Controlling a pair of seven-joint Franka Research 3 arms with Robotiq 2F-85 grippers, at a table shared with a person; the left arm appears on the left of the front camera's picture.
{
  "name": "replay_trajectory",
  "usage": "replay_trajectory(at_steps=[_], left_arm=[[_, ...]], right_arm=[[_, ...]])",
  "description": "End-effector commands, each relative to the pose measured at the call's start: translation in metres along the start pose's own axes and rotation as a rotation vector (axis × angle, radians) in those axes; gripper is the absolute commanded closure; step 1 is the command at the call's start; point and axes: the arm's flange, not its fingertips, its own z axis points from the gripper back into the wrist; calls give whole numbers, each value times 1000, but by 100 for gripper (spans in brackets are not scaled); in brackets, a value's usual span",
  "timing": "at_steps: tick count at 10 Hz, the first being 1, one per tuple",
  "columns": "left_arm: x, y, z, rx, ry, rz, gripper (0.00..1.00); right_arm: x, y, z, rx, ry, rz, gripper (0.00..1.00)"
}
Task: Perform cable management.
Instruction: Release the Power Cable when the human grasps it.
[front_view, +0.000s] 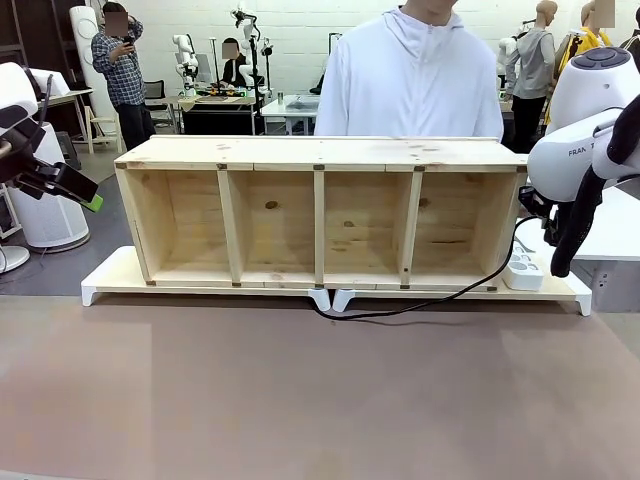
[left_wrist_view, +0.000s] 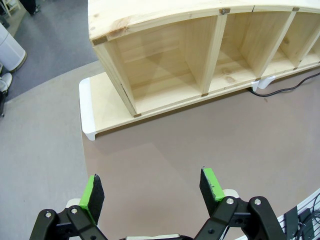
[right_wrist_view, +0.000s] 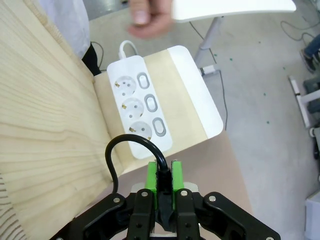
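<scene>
Front view: left gripper (front_view: 88, 197) held off the table's left edge, pads apart, nothing between them; right arm (front_view: 585, 150) bent down at the shelf's right end. Brown table (front_view: 300, 400) carrying a white riser board (front_view: 110, 280); on it a pine shelf unit (front_view: 320, 210) of four open compartments, all bare. A person in a white hooded jacket (front_view: 410, 80) stands behind. The cable (front_view: 400, 310) runs from under the shelf's middle rightward to the right gripper. Left wrist view: the left gripper (left_wrist_view: 152, 192) hangs above the brown table, jaws wide, holding nothing; the shelf's end compartment lies ahead. Right wrist view: right gripper (right_wrist_view: 164, 182) clamped on the cable (right_wrist_view: 125, 145), which loops out leftward; the power strip (right_wrist_view: 140, 102) with three sockets lies just beyond, beside the shelf's side wall; a person's hand (right_wrist_view: 150, 17) blurred at top.
</scene>
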Motion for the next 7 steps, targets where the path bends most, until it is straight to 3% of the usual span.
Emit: replay_trajectory(at_steps=[1,7], left_arm=[[2,0,-1,4,-11,3,0],[2,0,-1,4,-11,3,0]], right_arm=[[0,2,0,0,-3,11,86],[0,2,0,0,-3,11,86]])
